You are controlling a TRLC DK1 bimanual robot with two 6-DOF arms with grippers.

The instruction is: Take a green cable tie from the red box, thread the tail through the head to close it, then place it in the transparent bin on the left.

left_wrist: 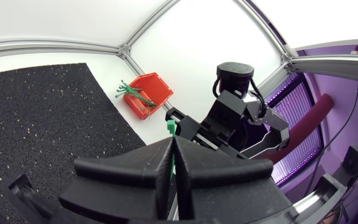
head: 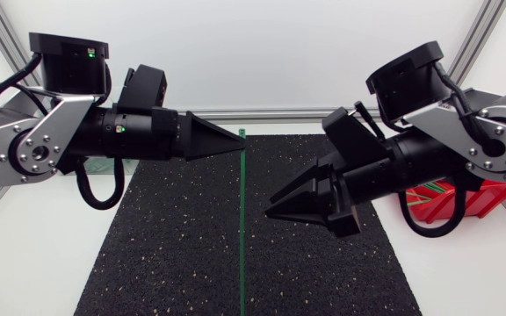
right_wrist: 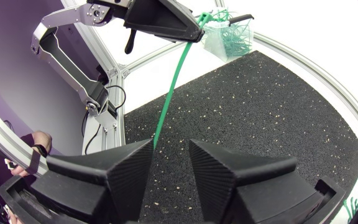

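A straight green cable tie (head: 242,228) hangs over the black mat, and my left gripper (head: 240,138) is shut on its top end. In the left wrist view the tie's green end (left_wrist: 168,127) pokes out past the closed fingertips. My right gripper (head: 272,204) stands open just right of the tie. In the right wrist view the tie (right_wrist: 169,93) runs down from the left gripper (right_wrist: 194,32) to the inner edge of one right finger (right_wrist: 135,163), without being pinched. The red box (left_wrist: 146,94) holds more green ties. The transparent bin (right_wrist: 229,38) holds several ties.
The black speckled mat (head: 174,246) covers the middle of the white table. In the head view the red box (head: 446,197) is partly hidden behind my right arm at the table's right edge. An aluminium frame rail (head: 271,114) runs along the far side.
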